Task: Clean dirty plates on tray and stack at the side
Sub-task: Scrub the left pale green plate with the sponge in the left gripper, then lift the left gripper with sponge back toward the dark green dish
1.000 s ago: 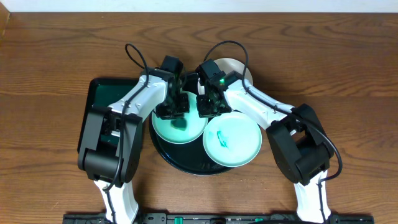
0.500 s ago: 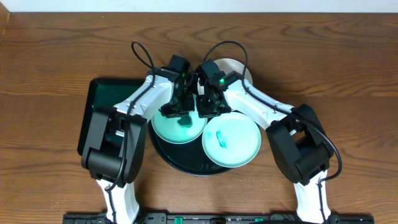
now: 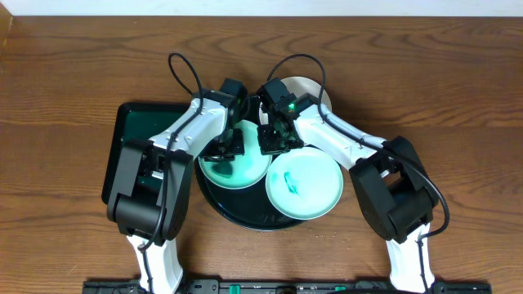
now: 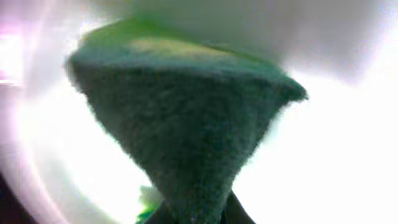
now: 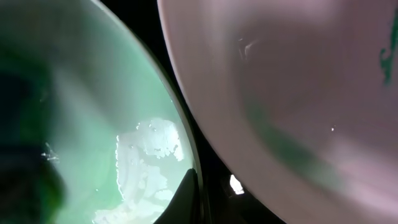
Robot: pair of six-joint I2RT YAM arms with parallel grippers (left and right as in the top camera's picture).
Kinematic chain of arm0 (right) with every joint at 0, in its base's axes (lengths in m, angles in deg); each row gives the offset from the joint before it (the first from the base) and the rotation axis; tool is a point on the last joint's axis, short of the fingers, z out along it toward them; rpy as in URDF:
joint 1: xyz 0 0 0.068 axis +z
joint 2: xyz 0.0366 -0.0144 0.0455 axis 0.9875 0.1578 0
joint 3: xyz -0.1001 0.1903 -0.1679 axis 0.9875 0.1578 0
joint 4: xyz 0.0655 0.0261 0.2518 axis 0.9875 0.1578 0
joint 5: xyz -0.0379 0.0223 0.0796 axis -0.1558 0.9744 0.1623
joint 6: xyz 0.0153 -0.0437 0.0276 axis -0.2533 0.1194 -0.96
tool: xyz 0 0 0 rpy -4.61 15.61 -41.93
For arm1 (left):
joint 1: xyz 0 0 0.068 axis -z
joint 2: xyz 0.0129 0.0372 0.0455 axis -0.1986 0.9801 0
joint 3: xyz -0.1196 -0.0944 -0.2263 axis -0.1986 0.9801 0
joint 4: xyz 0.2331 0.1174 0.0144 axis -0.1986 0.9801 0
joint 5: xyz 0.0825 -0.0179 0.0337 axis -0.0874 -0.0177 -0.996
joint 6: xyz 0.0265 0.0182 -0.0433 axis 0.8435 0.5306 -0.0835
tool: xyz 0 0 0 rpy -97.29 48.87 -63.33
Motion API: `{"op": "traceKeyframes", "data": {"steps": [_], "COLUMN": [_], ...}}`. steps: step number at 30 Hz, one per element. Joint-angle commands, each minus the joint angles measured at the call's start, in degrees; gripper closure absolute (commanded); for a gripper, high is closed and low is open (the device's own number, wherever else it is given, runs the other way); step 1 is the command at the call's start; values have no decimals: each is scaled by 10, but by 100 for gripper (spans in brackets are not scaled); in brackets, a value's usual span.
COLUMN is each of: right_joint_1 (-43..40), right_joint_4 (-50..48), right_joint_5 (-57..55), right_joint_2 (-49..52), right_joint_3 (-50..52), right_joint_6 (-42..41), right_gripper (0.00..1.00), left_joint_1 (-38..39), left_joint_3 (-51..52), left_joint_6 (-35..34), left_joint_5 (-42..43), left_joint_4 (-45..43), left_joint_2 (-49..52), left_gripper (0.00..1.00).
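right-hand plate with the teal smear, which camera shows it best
Overhead: the whole plate and its smear show, resting on the black tray. Right wrist gives only a blurred, pinkish close-up of what is likely its edge. Left wrist shows none of it, just a green scrubber.

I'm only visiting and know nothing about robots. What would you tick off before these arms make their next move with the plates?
1. Left gripper shut on the green sponge: ok.
2. Sponge positioned over the left plate: ok.
3. Right gripper shut at that plate's rim: ok. Whether it pinches or only presses: cannot tell.
4. Left plate wiped clean: cannot tell, the sponge and fingers hide its centre.
5. Right plate clean: not ok, there is a teal smear at its centre.
6. Right plate seated inside the black tray: not ok, it overhangs the rim.
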Motion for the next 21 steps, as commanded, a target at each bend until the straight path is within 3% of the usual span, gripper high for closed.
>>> {"op": "traceKeyframes", "data": {"steps": [1, 6, 7, 11, 17, 21], "right_joint_1": [2, 2, 2, 2, 1, 1], "right_joint_4": [3, 4, 8, 10, 10, 8], "right_joint_5": [7, 7, 7, 7, 18, 49], "right_joint_2": [14, 14, 14, 14, 13, 0], "right_joint_3": [4, 4, 4, 4, 3, -1], "right_joint_6": [6, 6, 6, 7, 24, 57], "right_gripper": [99, 99, 99, 99, 99, 99], "left_joint_1": [13, -2, -19, -56, -134, -178], "left_joint_3": [8, 8, 4, -27, -104, -105], "left_joint_6": [88, 41, 3, -1, 0, 2], "left_joint_5": [201, 198, 156, 109, 21, 3], "left_joint_4": [-30, -84, -90, -57, 31, 40], "left_joint_2": [12, 10, 9, -24, -184, -273], "left_gripper": [93, 93, 93, 93, 93, 93]}}
